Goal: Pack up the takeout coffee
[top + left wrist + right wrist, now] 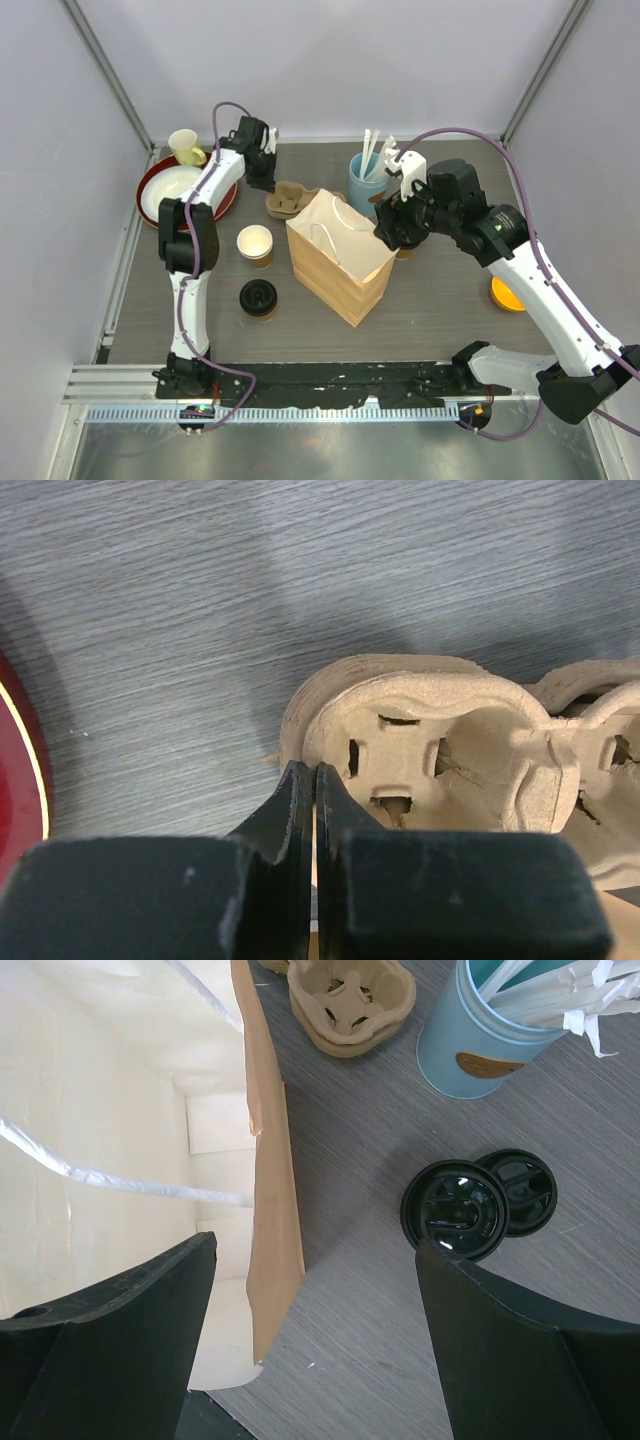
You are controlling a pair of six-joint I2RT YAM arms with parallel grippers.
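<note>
One takeout coffee (258, 298), a tan cup with a black sip lid, stands left of the open brown paper bag (340, 255). The second lidded cup (455, 1210) stands right of the bag, mostly hidden under my right gripper in the top view. My right gripper (312, 1250) is open and empty. It straddles the bag's right wall (272, 1160), one finger over the bag's inside and the other by that cup. My left gripper (312, 772) is shut on the left rim of the cardboard cup carrier (450, 750), behind the bag (290, 200).
A lidless tan cup (255, 243) stands left of the bag. A bare black lid (522, 1190) lies beside the right cup. A blue tin of straws (366, 180) is at the back. A red plate with a white bowl (180, 190) and a yellow mug (185, 147) are back left. An orange disc (507, 295) is at right.
</note>
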